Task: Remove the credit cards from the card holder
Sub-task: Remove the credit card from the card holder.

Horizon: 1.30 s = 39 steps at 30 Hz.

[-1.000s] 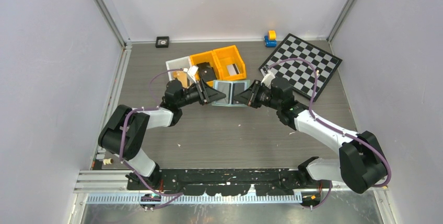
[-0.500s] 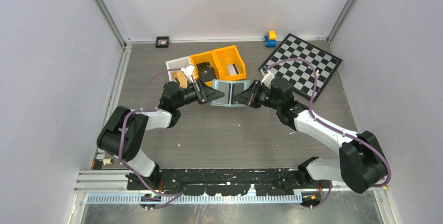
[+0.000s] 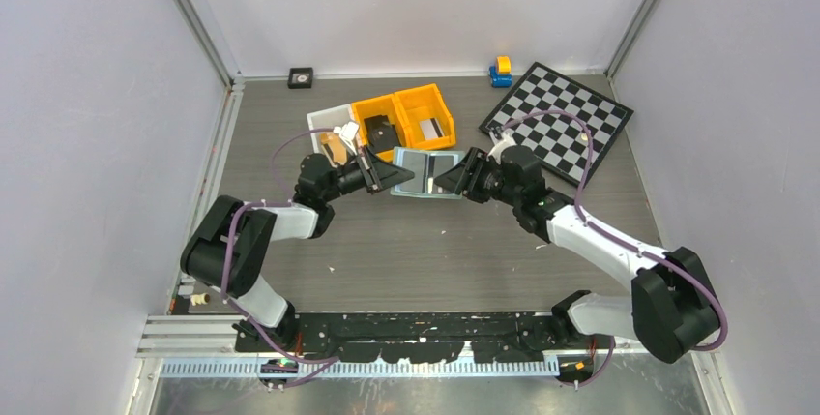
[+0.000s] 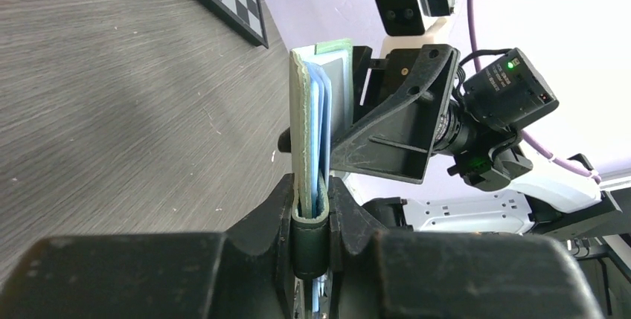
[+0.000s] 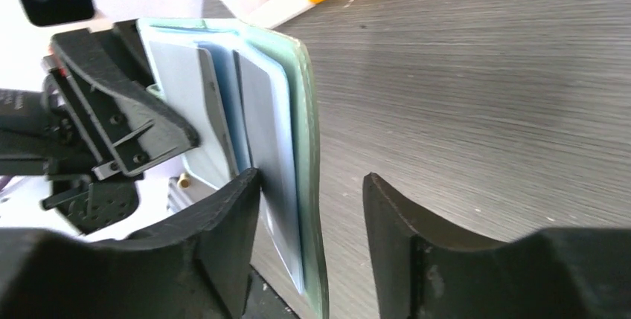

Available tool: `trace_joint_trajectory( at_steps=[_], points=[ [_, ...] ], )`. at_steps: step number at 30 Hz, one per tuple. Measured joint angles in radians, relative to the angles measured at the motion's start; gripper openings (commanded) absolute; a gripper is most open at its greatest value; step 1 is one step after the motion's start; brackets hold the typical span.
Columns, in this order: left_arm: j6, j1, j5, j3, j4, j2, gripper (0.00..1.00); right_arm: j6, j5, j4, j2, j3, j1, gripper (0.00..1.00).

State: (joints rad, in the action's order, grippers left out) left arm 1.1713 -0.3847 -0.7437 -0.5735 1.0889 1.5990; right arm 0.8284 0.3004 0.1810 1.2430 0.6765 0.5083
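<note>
**One-arm hold on the opened card holder.** The card holder [image 3: 425, 173] lies spread open between the two arms over the far middle of the worktop [image 3: 435, 251], just in front of the orange bins [image 3: 411, 115] and well apart from the checkerboard [image 3: 561, 120]. Its inner sleeves face up toward the top camera. Its underside is clear of the worktop.

The left fingers [image 4: 271, 215] are closed together on the holder's left edge. In the left wrist view the sage-green cover and the pale blue sleeves are pinched between them as one stack. This grip appears to serve as an anchor, keeping the holder open and steady so the other arm can work on its contents.

The right fingers [image 5: 223, 222] stand apart at the opposite edge, straddling it without clamping. The inner finger touches the sleeve face beside a grey card, while the outer finger is clear of the green cover, with bare worktop showing in the gap. Nothing is held on this side.

The cards [image 5: 264, 126] sit in their sleeves, at least two grey faces showing, so none appears to have been drawn out of these sleeves. The open stance likely suits a re-grip on a card edge rather than on the whole flap. The risk is pinching the sleeve and the cover together with the card.
</note>
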Motion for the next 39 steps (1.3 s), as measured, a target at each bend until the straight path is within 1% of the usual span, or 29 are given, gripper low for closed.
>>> trace_joint_trajectory(
  at_steps=[2, 6, 12, 15, 18, 22, 27, 31, 36, 39],
  points=[
    [-0.001, 0.000, 0.005, 0.003, -0.006, 0.001, 0.08, -0.010, -0.048, -0.042, -0.016, 0.000, 0.000, 0.64],
    [-0.014, 0.001, 0.026, 0.004, -0.048, 0.001, 0.08, -0.022, -0.150, -0.106, -0.089, -0.006, 0.000, 0.64],
    [-0.041, 0.001, 0.055, 0.004, -0.124, 0.001, 0.07, -0.044, -0.263, -0.121, -0.254, -0.044, 0.000, 0.58],
    [-0.058, 0.001, 0.070, 0.004, -0.167, 0.000, 0.07, -0.055, -0.283, -0.101, -0.330, -0.084, 0.000, 0.55],
    [-0.076, 0.001, 0.086, 0.005, -0.196, 0.000, 0.05, -0.061, -0.246, -0.040, -0.353, -0.122, -0.002, 0.53],
    [-0.084, -0.002, 0.123, 0.012, -0.240, -0.008, 0.05, -0.054, -0.161, 0.056, -0.291, -0.136, -0.002, 0.50],
    [-0.094, -0.024, 0.155, 0.031, -0.277, -0.029, 0.05, -0.003, -0.034, 0.197, -0.109, -0.136, -0.002, 0.46],
    [-0.112, -0.046, 0.159, 0.040, -0.288, -0.053, 0.05, 0.037, 0.027, 0.258, -0.009, -0.136, -0.002, 0.44],
    [-0.129, -0.061, 0.159, 0.042, -0.291, -0.097, 0.05, 0.057, 0.059, 0.298, 0.029, -0.136, -0.002, 0.43],
    [-0.133, -0.066, 0.159, 0.050, -0.284, -0.127, 0.05, 0.066, 0.066, 0.319, 0.044, -0.136, -0.002, 0.39]
  ],
)
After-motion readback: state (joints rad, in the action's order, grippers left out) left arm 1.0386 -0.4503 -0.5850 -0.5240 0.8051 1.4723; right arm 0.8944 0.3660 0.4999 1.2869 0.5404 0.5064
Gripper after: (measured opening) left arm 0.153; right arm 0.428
